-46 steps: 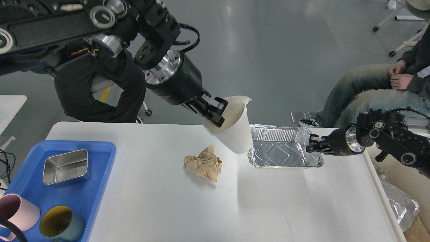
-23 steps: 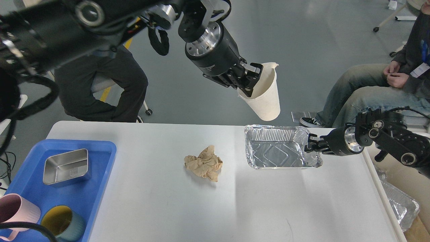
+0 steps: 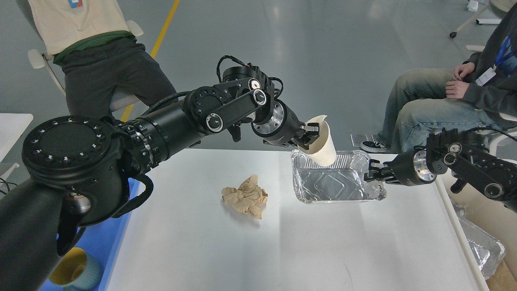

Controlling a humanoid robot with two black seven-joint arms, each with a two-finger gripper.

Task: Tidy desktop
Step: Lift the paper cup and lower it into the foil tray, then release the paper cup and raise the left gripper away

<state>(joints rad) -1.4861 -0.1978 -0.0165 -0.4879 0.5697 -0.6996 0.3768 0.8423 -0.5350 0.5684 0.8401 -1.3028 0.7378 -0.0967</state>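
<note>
A white desktop (image 3: 282,250) fills the lower middle of the head view, and a rectangular foil tray (image 3: 335,182) sits near its far right edge. The left arm reaches in from the lower left, bends at the elbow and stretches toward the foil tray; the left gripper (image 3: 310,136) pinches the rim of a white paper cup (image 3: 323,146), which tilts over the tray's far rim. The right arm comes in low from the right, its forearm nearly level, and the right gripper (image 3: 370,174) clamps the tray's right rim. A crumpled brown paper ball (image 3: 244,196) lies on the desktop left of the tray. A blue tray (image 3: 121,230) and a green mug (image 3: 76,270) show far left of the foil tray.
</note>
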